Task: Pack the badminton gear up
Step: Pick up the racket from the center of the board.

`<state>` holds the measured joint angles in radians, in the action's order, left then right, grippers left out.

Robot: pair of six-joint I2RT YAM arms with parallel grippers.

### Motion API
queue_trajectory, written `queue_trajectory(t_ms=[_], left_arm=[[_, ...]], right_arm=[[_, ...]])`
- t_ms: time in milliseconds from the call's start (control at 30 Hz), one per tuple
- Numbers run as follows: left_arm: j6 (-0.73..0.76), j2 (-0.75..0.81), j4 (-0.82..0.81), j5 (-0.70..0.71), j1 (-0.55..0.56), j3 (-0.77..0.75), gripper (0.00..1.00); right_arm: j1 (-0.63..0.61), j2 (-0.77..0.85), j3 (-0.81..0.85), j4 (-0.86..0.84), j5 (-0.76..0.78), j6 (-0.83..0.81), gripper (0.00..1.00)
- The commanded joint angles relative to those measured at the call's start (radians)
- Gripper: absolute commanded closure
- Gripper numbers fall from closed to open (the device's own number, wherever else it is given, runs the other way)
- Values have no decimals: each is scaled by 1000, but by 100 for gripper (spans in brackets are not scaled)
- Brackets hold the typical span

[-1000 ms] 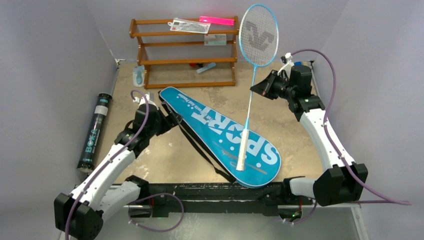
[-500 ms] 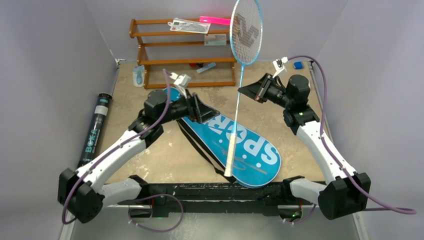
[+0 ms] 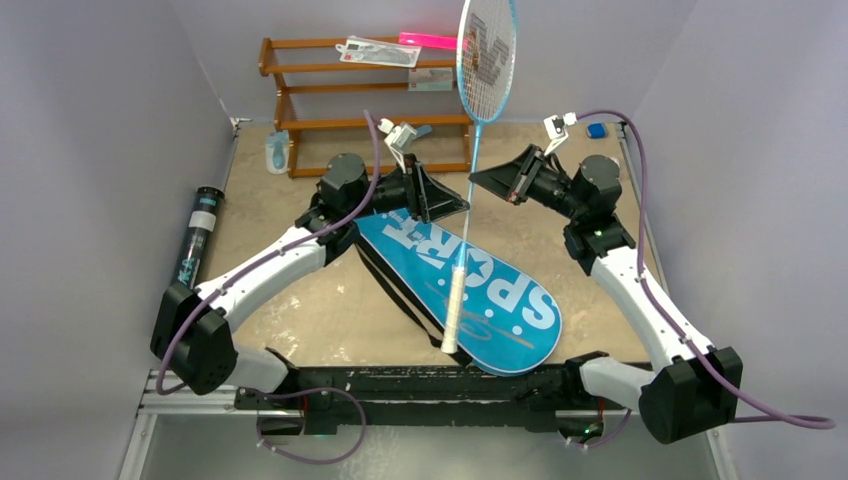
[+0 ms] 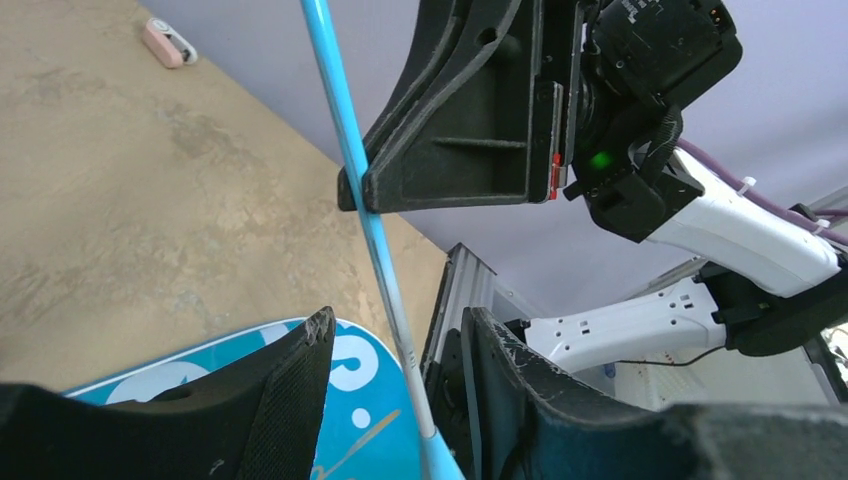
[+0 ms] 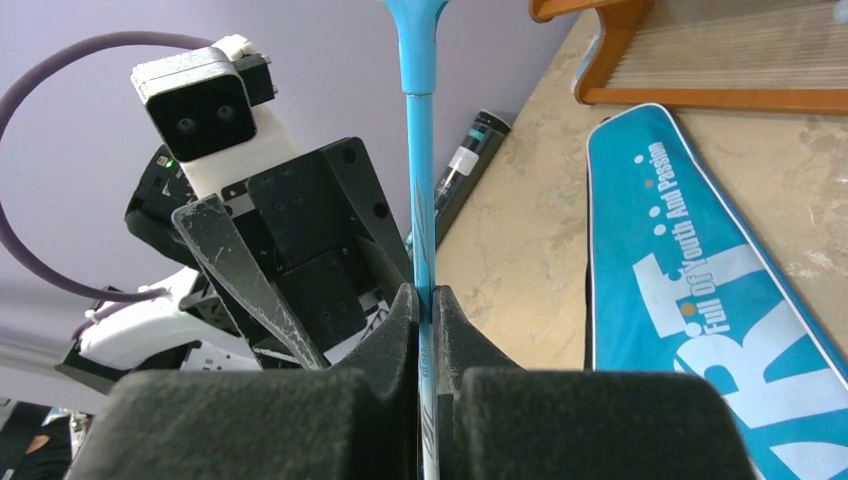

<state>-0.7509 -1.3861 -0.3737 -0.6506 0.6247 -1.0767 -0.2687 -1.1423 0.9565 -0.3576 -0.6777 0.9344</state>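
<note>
Near your edge the bag [image 3: 510,305] is lying flat with apparently nothing packed, so you are only beginning. Your right gripper [image 3: 480,182] is clenching the racket [image 3: 465,240] by its shaft, holding it at a slant with the handle over the bag. Your left gripper [image 4: 395,340] is gaping either side of that shaft, released. The tube [image 3: 195,255] is waiting by the left edge, and the rack [image 3: 370,90] is crowding the far edge.

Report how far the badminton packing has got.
Done: nothing looks packed. The blue bag lies flat on the table, with nothing seen going into it.
In hand: the right gripper is clamped on the racket shaft, holding it at a slant over the bag. The left gripper is open, with the shaft between its fingers.
Left: bag the racket. The black tube lies at the far left.
</note>
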Motion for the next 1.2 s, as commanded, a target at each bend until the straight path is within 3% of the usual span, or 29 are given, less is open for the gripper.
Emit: queue_trajectory(t_ms=[0, 67, 267, 367, 433, 467, 567, 600, 767, 867, 933, 1033, 1167], left_arm=[[-14, -29, -66, -66, 16, -69, 53], [-9, -37, -66, -75, 18, -72, 55], [-10, -62, -62, -74, 22, -95, 74], [4, -71, -49, -63, 23, -109, 100], [80, -62, 52, -36, 22, -139, 100], [135, -46, 146, 11, 21, -156, 100], [303, 41, 319, 144, 21, -146, 100], [346, 77, 362, 195, 17, -135, 100], [442, 208, 673, 306, -118, -185, 100], [627, 280, 813, 523, -126, -186, 100], [787, 362, 806, 575, -127, -129, 100], [950, 549, 692, 520, -126, 0, 100], [1099, 636, 648, 571, -128, 47, 100]], right_arm=[[-17, 8, 0, -115, -29, 33, 100], [-23, 2, -5, -138, -31, 43, 100], [-51, -6, -7, -154, -11, 49, 100], [-63, -5, -8, -158, -10, 46, 100], [-66, 0, -8, -139, -13, 23, 100], [-66, 7, -3, -105, -15, -8, 89], [-64, 36, 10, 22, -14, -109, 46], [-64, 52, 12, 61, -14, -138, 41], [-64, 108, 22, 250, 18, -360, 32], [-64, 133, 13, 328, 32, -506, 31], [-64, 129, 13, 405, 22, -601, 31], [-64, 87, 24, 522, 29, -700, 32], [-84, 36, -38, 460, 8, -651, 33]])
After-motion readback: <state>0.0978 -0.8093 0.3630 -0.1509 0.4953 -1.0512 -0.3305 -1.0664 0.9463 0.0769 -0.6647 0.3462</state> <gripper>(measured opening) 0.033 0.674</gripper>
